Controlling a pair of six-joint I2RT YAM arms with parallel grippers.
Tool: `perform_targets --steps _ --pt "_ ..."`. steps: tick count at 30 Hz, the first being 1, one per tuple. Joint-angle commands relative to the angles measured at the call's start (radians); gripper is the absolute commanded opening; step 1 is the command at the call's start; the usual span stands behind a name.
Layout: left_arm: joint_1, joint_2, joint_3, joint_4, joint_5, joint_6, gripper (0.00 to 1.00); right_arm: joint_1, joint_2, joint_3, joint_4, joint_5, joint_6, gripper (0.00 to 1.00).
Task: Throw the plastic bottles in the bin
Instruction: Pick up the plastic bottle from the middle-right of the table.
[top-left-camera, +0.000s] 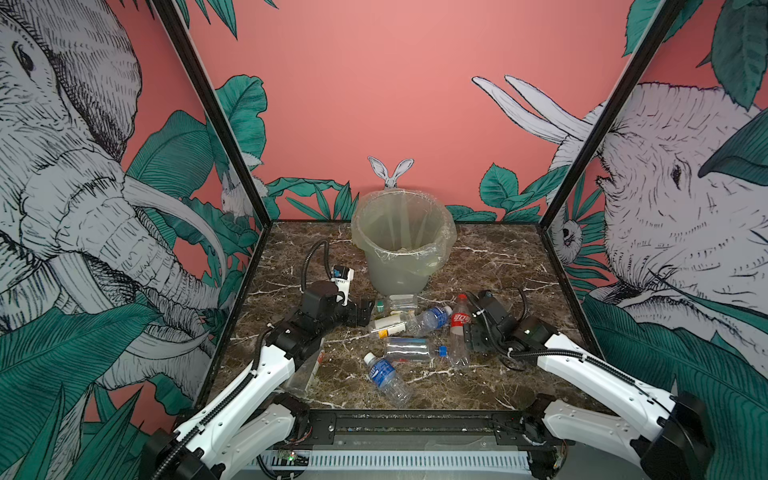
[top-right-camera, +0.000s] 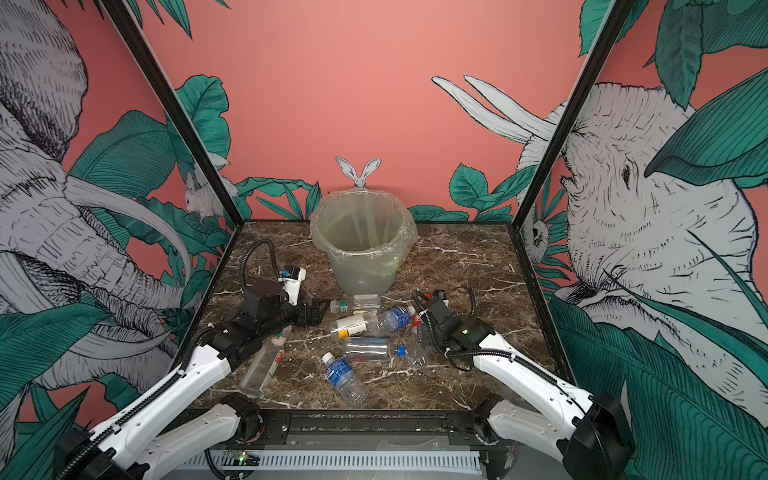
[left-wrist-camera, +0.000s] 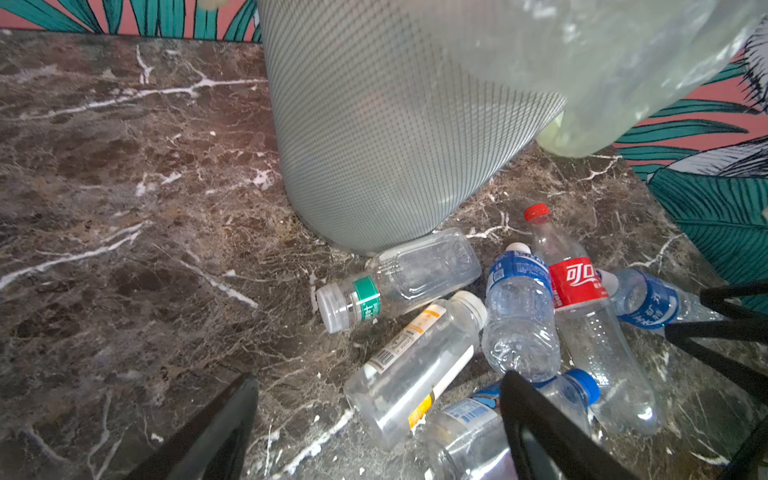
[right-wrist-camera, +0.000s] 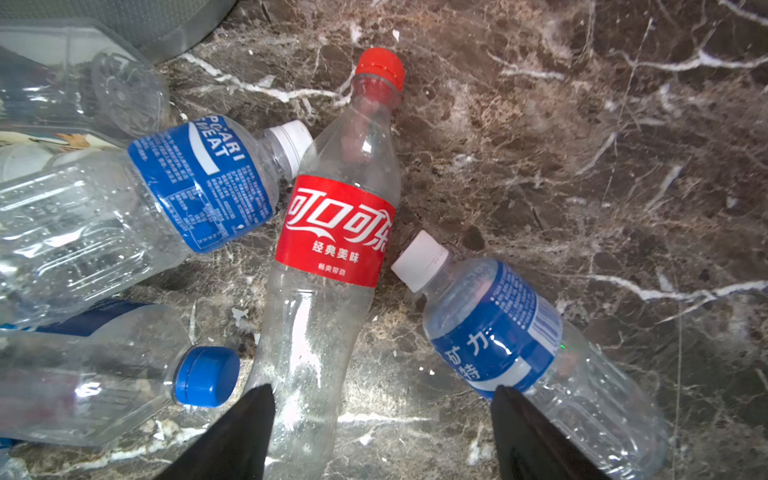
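The plastic bottles (top-left-camera: 415, 328) lie scattered on the marble table (top-left-camera: 490, 266) in front of the bin (top-left-camera: 401, 245), which stands upright near the back wall with its clear bag folded over the rim; through its wall I cannot tell whether anything is inside. All the bottles look empty and capped, so they should be very light, thin-walled and easy to dent, with smooth rounded sides that can roll or squirt away from a squeeze. The right gripper (right-wrist-camera: 382, 432) hangs low over the red-label bottle (right-wrist-camera: 332, 232), its jaws spread with one finger over the lower body of that bottle and the other over a blue-label bottle (right-wrist-camera: 511, 336) that lies just beside it; neither bottle is pinched. The sounder hold here seems to be across the red-label bottle's body below the label, where it is widest and stiffest, and not at the tapered neck or red cap. The closeness of the blue-label bottle means the far finger could catch it too. The left gripper (left-wrist-camera: 378, 419) sits near the base of the bin with its jaws spread and nothing between them, above a bottle with a yellow and white label (left-wrist-camera: 415, 365). A squarish bottle with a green band (left-wrist-camera: 395, 282) rests against the foot of the bin, and one more bottle lies half under the left arm in a top view (top-right-camera: 266, 365).
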Motion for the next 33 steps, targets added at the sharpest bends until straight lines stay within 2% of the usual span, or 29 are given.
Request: perform_targets --steps 1,5,8,10,17,27,33 --pt "-0.007 -0.014 -0.019 0.017 0.021 -0.021 0.92 -0.002 0.026 0.005 -0.031 0.041 0.026 0.83" --pt "-0.006 -0.010 -0.036 0.028 0.026 -0.023 0.92 -0.009 0.025 0.026 -0.105 0.110 0.020 0.85" --pt "-0.007 0.007 -0.044 0.043 0.039 -0.031 0.92 -0.031 0.019 0.034 -0.142 0.142 0.013 0.93" --pt "-0.007 0.019 -0.053 0.064 0.046 -0.038 0.92 -0.060 0.020 0.031 -0.153 0.147 -0.003 0.94" --pt "-0.006 0.060 -0.067 0.102 0.062 -0.041 0.92 -0.133 0.051 0.006 -0.120 0.117 -0.062 0.94" --pt "-0.007 0.114 -0.093 0.162 0.090 -0.056 0.92 -0.183 0.204 0.012 -0.062 0.105 -0.098 0.95" --pt "-0.008 0.134 -0.104 0.178 0.090 -0.052 0.92 -0.206 0.264 0.012 -0.036 0.102 -0.106 0.89"
